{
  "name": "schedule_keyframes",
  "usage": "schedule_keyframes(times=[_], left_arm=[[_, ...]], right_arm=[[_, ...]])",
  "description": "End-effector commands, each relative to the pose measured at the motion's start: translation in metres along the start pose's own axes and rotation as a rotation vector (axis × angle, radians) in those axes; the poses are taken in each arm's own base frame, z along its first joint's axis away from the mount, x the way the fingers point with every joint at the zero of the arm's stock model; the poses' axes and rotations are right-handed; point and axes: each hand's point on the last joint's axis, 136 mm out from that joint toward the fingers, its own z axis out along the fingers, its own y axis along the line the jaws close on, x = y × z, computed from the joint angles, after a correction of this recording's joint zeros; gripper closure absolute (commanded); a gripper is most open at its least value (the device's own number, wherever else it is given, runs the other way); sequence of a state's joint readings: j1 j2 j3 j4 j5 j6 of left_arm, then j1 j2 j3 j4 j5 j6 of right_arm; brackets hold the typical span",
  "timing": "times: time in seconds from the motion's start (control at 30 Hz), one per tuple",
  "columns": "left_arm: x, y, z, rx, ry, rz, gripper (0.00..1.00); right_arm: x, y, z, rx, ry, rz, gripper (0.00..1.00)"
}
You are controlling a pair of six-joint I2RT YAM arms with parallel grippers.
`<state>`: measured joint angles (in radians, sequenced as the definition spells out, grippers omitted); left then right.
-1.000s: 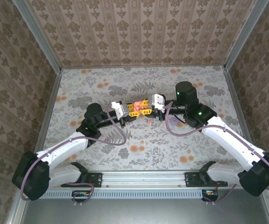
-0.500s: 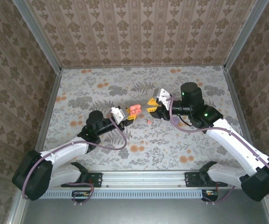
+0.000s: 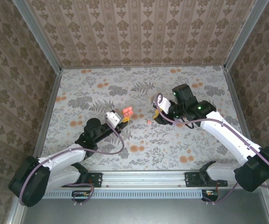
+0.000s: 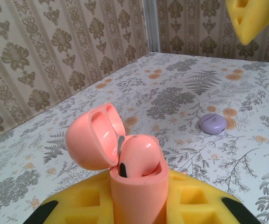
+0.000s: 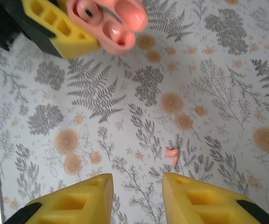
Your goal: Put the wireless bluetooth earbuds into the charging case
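While the flower-printed surface (image 3: pixel 78 88) spreads from the near rail to the papered back wall, both arms reach in over its middle. The left arm (image 3: pixel 64 154) runs from the near left corner toward the centre. The right arm (image 3: pixel 228 135) bends in from the near right corner, its wrist turned back toward the left.

The left gripper (image 3: pixel 123 118) has its yellow fingers (image 4: pixel 195 205) closed on the lower half of the charging case (image 3: pixel 127 111), holding it clear of the surface a little left of centre. The case stands upright with its lid (image 4: pixel 95 135) swung open to one side. One earbud sits in its wells.

The right gripper (image 3: pixel 157 110) hangs just right of centre, apart from the case, fingers (image 5: pixel 78 200) parted with a narrow gap and nothing between them.

From the left wrist, a purple round disc (image 4: pixel 213 123) lies flat on the surface beyond the case.

One earbud (image 5: pixel 172 154) lies loose on the surface near the centre, below the right gripper and just ahead of the gap between its fingers, touching neither.
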<state>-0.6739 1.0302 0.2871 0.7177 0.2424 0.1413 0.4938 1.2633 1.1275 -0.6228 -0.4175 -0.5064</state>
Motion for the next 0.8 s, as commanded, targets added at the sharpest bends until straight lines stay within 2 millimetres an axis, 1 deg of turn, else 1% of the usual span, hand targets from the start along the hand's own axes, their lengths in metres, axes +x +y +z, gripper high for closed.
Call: schedule_keyframes(times=[0.0,0.1,0.13,0.2,0.27,0.37,0.43,0.57,0.77], left_arm=[[0.007,0.006,-0.008,-0.057,0.026,-0.025,0.84],[0.013,0.011,-0.013,-0.09,0.051,-0.03,0.84],[0.014,0.012,-0.015,-0.098,0.065,-0.034,0.84],[0.017,0.012,-0.018,-0.105,0.079,-0.033,0.84],[0.02,0.014,-0.02,-0.116,0.093,-0.038,0.84],[0.028,0.017,-0.022,-0.137,0.133,-0.045,0.84],[0.034,0.017,-0.023,-0.144,0.152,-0.054,0.85],[0.035,0.018,-0.023,-0.152,0.157,-0.069,0.85],[0.037,0.021,-0.026,-0.174,0.168,-0.078,0.85]], right_arm=[[0.016,-0.013,0.002,0.03,0.128,-0.05,0.65],[0.021,-0.024,0.011,0.037,0.198,-0.026,0.65],[0.024,-0.026,0.019,0.023,0.227,-0.004,0.64],[0.023,-0.033,0.026,0.018,0.26,0.027,0.64],[0.028,-0.039,0.034,0.013,0.315,0.065,0.64],[0.04,-0.052,0.046,0.041,0.414,0.139,0.62],[0.045,-0.054,0.054,0.03,0.46,0.186,0.61],[0.049,-0.058,0.069,0.007,0.517,0.269,0.59],[0.061,-0.06,0.09,-0.033,0.588,0.298,0.58]])
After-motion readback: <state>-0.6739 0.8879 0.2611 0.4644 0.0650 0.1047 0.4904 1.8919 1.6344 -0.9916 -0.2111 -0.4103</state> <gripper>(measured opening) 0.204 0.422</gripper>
